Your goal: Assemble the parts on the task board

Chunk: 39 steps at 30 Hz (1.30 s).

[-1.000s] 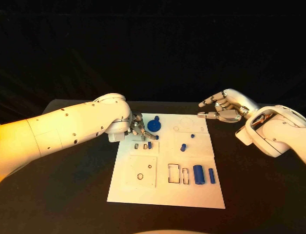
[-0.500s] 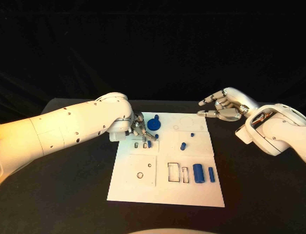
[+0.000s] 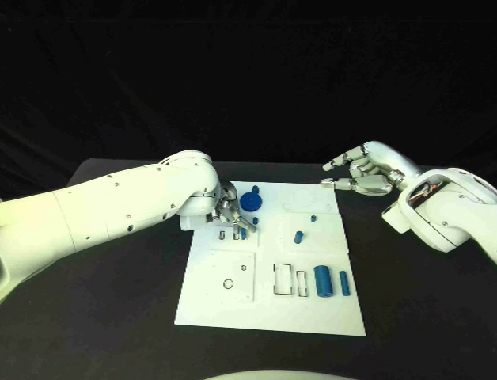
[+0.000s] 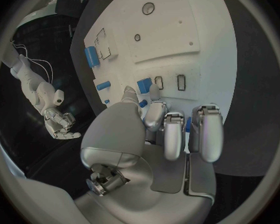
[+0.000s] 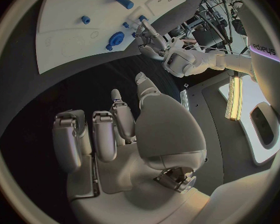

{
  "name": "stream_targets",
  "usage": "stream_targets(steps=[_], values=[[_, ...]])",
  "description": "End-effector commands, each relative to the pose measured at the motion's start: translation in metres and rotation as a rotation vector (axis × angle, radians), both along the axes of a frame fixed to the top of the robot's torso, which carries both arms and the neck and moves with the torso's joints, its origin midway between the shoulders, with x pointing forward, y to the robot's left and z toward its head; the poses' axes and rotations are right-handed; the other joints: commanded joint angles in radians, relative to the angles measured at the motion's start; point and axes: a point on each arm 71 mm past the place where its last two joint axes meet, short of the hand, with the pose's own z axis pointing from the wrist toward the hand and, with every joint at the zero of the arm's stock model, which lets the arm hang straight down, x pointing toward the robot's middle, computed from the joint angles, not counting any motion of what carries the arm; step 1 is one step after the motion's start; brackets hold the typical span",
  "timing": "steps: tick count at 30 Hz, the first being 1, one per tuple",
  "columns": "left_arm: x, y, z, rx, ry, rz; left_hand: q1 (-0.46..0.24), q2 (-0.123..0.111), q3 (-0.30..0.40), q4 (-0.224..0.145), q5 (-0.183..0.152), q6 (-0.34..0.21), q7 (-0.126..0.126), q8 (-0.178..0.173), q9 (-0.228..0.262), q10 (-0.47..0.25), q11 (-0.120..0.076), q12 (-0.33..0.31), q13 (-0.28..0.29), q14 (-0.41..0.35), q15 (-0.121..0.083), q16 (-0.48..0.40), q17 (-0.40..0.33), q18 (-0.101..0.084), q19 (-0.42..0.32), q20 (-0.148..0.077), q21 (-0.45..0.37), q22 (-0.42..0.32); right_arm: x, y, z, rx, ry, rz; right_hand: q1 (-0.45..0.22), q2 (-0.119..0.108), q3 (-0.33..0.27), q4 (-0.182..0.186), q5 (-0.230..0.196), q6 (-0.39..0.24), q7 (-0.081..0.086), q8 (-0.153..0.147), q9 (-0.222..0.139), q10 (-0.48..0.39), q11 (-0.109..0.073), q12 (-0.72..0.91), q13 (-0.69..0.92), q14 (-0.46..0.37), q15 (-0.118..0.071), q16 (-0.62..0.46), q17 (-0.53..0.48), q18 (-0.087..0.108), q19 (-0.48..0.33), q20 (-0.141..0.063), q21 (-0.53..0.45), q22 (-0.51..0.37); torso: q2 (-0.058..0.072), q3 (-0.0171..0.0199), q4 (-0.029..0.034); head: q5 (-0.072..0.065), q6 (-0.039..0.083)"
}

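Several blue parts [image 3: 321, 281] on white task board [image 3: 271, 309], left hand [image 3: 228, 211] fingers' grip unclear, right hand [image 3: 361, 176] fingers apart, empty.

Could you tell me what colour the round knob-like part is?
Blue; the round knob-like part shows best in the head view.

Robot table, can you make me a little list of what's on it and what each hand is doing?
board: white task board in the middle of the black table
round blue part: at the board's far end
two long blue parts: near the board's right edge
left hand: over the board's far left, fingers at small slots; hold unclear
right hand: off the board, holding nothing
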Motion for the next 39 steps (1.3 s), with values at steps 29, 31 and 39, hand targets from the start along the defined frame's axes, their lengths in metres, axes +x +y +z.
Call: stream_targets(steps=[29, 31, 39], values=[[-0.0020, -0.0055, -0.0027, 0.016, 0.029, -0.030, 0.139, -0.030, 0.263, -0.022, 0.125, -0.020, -0.008, -0.039, 0.021, 0.002, -0.007, -0.003, 0.007, 0.105, -0.017, 0.003, 0.263, -0.007, 0.066, -0.014, 0.006, 0.153, 0.0011, 0.0024, -0.0026, -0.003, 0.009, 0.012, 0.015, 0.014, -0.010, -0.006, 0.026, 0.002, -0.004, 0.005, 0.002, -0.007, -0.004, -0.007, 0.072, 0.077, 0.004, -0.006, 0.133, 0.000, 0.071, -0.002, -0.005, 0.209, 0.001, 0.0000, -0.0005, 0.002, -0.006], [-0.0020, -0.0053, -0.0029, 0.016, 0.030, -0.030, 0.143, -0.041, 0.289, -0.024, 0.145, -0.021, -0.008, -0.044, 0.021, 0.001, -0.008, -0.004, 0.007, 0.105, -0.018, 0.003, 0.263, -0.007, 0.066, -0.014, 0.006, 0.153, 0.0011, 0.0024, -0.0028, -0.003, 0.010, 0.013, 0.015, 0.014, -0.010, -0.006, 0.026, 0.002, -0.004, 0.005, 0.002, -0.007, -0.004, -0.007, 0.072, 0.077, 0.004, -0.006, 0.133, 0.000, 0.071, -0.002, -0.005, 0.209, 0.001, 0.0002, -0.0004, 0.002, -0.005], [-0.0028, -0.0043, -0.0024, -0.022, 0.019, -0.003, 0.196, -0.119, 0.552, -0.078, 0.357, -0.034, 0.001, -0.049, 0.040, -0.001, -0.006, -0.018, 0.003, 0.105, -0.015, 0.003, 0.263, -0.005, 0.063, -0.015, 0.000, 0.146, 0.0011, 0.0022, -0.0035, -0.005, 0.016, 0.014, 0.015, 0.015, -0.010, -0.005, 0.028, 0.003, -0.004, 0.005, 0.002, -0.006, -0.004, -0.005, 0.073, 0.078, 0.004, -0.005, 0.135, -0.001, 0.071, -0.002, -0.005, 0.209, 0.000, 0.0003, 0.0003, 0.002, -0.006]])
